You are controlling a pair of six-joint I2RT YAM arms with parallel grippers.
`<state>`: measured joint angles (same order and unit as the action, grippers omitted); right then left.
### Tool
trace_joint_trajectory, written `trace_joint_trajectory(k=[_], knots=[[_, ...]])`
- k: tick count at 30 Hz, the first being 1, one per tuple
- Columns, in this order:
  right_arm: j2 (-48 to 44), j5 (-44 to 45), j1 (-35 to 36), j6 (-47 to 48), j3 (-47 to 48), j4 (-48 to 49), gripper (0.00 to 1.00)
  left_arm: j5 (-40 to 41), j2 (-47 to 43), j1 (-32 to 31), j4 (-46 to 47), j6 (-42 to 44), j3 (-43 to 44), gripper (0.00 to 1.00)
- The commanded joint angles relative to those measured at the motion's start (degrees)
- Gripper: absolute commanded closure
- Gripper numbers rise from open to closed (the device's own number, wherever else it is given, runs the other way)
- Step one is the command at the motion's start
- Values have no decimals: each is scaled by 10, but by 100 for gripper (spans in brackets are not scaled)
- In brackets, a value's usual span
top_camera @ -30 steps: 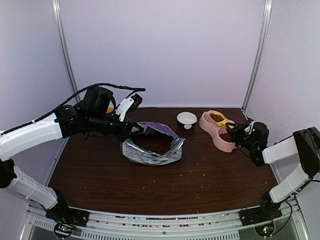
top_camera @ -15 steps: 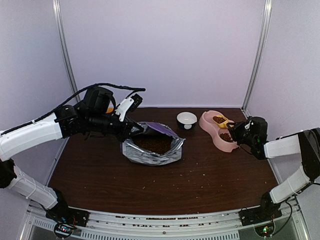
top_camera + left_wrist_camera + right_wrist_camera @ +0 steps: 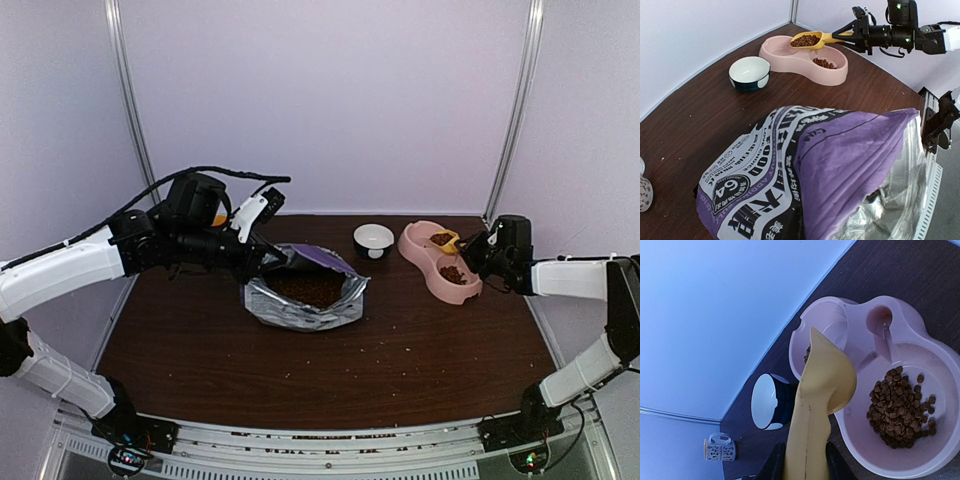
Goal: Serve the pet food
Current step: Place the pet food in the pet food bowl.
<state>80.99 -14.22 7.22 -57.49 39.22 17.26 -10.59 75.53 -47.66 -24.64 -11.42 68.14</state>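
Observation:
The purple pet food bag point(image 3: 306, 288) lies open mid-table with brown kibble point(image 3: 310, 289) inside; it fills the left wrist view point(image 3: 840, 165). My left gripper point(image 3: 272, 262) is shut on the bag's left rim; its fingers are hidden in its own view. My right gripper point(image 3: 478, 247) is shut on the handle of the yellow scoop point(image 3: 820, 405). The scoop point(image 3: 812, 38) is full of kibble point(image 3: 805, 40) and held level over the far compartment of the pink double bowl point(image 3: 425, 255). Kibble point(image 3: 897, 407) lies in the near compartment.
A small white-lined dark bowl point(image 3: 373, 239) stands left of the pink bowl point(image 3: 790, 52). A patterned mug point(image 3: 720, 449) sits at the back left. Loose pellets are scattered on the brown table point(image 3: 400, 350). Walls close the back and sides.
My right gripper has risen and moved back, keeping the scoop over the far compartment. The left arm and bag have not moved.

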Motion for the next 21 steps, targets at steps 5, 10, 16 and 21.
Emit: trace_joint_trajectory(k=[5,10,16,21], knots=[[-7,35,-5,64,62,-92,100,17,-21,9,21,7,12,100],[5,34,-5,83,88,-123,100,18,-22,8,20,8,12,100],[11,38,-5,101,115,-152,100,21,-24,9,19,9,12,100],[17,46,-5,120,138,-188,100,22,-25,9,19,10,13,100]])
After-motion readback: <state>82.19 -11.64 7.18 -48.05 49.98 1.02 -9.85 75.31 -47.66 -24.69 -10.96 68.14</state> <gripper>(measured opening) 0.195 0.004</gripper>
